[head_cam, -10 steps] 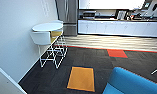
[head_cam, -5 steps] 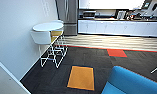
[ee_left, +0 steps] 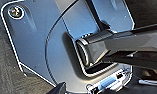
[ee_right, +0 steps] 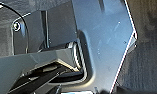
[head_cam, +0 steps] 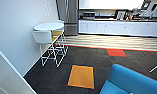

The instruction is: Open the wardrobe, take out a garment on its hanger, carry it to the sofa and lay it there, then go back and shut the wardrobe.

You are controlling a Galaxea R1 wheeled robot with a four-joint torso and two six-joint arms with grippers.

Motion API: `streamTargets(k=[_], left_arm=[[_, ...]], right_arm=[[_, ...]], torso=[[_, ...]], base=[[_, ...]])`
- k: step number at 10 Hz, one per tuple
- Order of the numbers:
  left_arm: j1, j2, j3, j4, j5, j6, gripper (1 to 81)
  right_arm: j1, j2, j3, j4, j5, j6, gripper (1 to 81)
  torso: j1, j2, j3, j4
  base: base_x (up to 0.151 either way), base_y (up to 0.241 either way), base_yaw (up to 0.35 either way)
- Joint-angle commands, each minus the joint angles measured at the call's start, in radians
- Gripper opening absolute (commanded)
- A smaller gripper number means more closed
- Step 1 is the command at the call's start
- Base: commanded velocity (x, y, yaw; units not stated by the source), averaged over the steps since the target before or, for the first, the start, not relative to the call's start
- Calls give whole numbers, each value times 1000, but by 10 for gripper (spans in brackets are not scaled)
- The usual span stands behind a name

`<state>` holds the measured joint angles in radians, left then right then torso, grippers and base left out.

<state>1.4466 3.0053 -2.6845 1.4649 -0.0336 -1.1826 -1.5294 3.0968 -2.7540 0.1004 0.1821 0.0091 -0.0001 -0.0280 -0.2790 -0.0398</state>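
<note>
Sofa (head_cam: 134, 81) bright blue, at the 5 o'clock corner of the head view, rounded back edge toward the room, only part of it inside the picture, standing on dark grey carpet (head_cam: 94, 60). Just beside it toward 7 o'clock, flat on the carpet, an orange square tile (head_cam: 81, 76); farther off toward 1 o'clock, a red tile (head_cam: 116, 52) close to a thin red strip where the carpet meets pale wood-look flooring (head_cam: 111, 41). At 10 o'clock, against a plain white wall (head_cam: 16, 30), a round white high table (head_cam: 48, 26) with white wire-legged stools (head_cam: 52, 48) tucked beneath, one showing a yellow seat. Along the far side, at 12 to 2 o'clock, a long run of white cabinets (head_cam: 119, 27) under a dark worktop (head_cam: 124, 19) carrying small blurred appliances, and at 12 o'clock a tall grey steel unit (head_cam: 68, 15). At 7 o'clock a slanting white panel edge (head_cam: 9, 75), close to the camera. At 3 o'clock a thin white slanted leg (head_cam: 156, 67), the rest cut off. Both wrist views taken up by grey robot body over dark carpet; left gripper and right gripper state: open.
</note>
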Motion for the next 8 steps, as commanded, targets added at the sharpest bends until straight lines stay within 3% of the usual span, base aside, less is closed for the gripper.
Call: streamTargets(k=[1, 4, 8], left_arm=[[-14, 0, 5, -6, 34, 0, 811], [-13, 1, 5, -5, 32, 0, 811], [-1, 5, 9, -3, 32, 0, 811]], right_arm=[[10, 1, 1, 5, -67, 2, 811], [8, -1, -1, 5, -67, 0, 811], [5, -1, -15, 5, -101, 0, 811]], torso=[[0, 0, 0, 0], [0, 0, 0, 0], [0, 0, 0, 0]], base=[[-88, 0, 0], [-83, 0, 0], [0, 0, 0]])
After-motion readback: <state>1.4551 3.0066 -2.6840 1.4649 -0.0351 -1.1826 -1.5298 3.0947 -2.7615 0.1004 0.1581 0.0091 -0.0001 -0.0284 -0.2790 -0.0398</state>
